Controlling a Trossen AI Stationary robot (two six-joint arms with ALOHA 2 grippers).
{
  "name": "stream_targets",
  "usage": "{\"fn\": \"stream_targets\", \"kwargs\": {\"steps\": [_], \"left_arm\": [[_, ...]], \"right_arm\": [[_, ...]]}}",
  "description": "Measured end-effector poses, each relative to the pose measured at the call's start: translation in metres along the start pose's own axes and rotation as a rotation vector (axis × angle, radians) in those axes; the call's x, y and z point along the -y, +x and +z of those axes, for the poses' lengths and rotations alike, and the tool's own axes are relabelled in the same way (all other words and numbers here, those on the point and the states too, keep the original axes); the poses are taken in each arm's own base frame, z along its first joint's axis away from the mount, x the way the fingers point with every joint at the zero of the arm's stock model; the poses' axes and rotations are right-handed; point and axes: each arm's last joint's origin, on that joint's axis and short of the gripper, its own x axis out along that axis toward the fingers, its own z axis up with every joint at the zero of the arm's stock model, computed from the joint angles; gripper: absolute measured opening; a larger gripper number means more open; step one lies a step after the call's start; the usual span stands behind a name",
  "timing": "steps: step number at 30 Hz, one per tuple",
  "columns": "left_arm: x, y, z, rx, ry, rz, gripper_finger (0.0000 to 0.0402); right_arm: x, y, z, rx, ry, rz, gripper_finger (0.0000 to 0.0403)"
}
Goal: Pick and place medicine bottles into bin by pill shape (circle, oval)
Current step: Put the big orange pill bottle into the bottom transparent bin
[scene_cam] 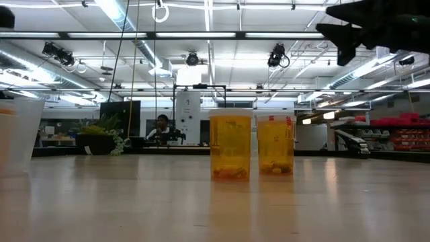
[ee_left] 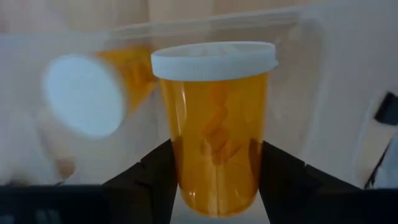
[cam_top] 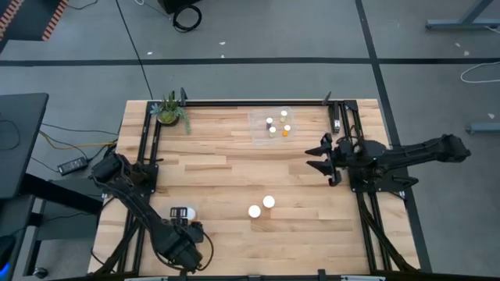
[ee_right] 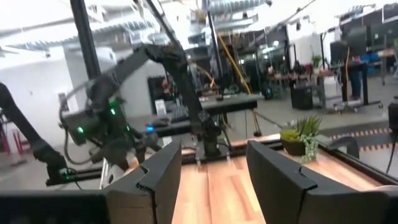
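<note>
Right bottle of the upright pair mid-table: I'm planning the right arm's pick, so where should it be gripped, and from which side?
On the right bottle, probably the orange body below the cap, coming from the right, where the open right end effector waits. It stands upright, and the other bottle crowds its left side, leaving little finger room there.

The desk (cam_top: 234,168) is pale wood in butcher-block strips with a smooth, softly sheened finish. The bottle (ee_left: 216,124) between the left gripper's matt black fingers (ee_left: 149,180) is glossy, see-through orange plastic with a matt white plastic cap (ee_left: 214,59). Behind it stands a cloudy, translucent plastic bin wall (ee_left: 348,74).
</note>
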Motion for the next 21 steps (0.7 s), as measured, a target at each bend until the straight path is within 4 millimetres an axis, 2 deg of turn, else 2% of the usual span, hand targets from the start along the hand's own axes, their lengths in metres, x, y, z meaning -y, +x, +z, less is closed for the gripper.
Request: {"fn": "stream_targets", "kwargs": {"steps": [5,9,15,21], "left_arm": [[-0.003,-0.021,0.001,0.046,-0.018,0.072,0.0187],[-0.004,-0.030,0.005,0.145,-0.021,0.126,0.0199],[-0.008,-0.034,0.011,0.307,-0.028,0.251,0.0196],[-0.011,-0.037,0.017,0.464,-0.059,0.355,0.0201]], "right_arm": [[-0.004,0.037,0.011,-0.110,-0.013,-0.016,0.0188],[-0.006,0.074,0.008,-0.230,-0.052,-0.029,0.0188],[-0.011,0.131,-0.006,-0.374,-0.117,0.026,0.0188],[-0.028,0.171,-0.022,-0.440,-0.197,0.103,0.0189]]}}
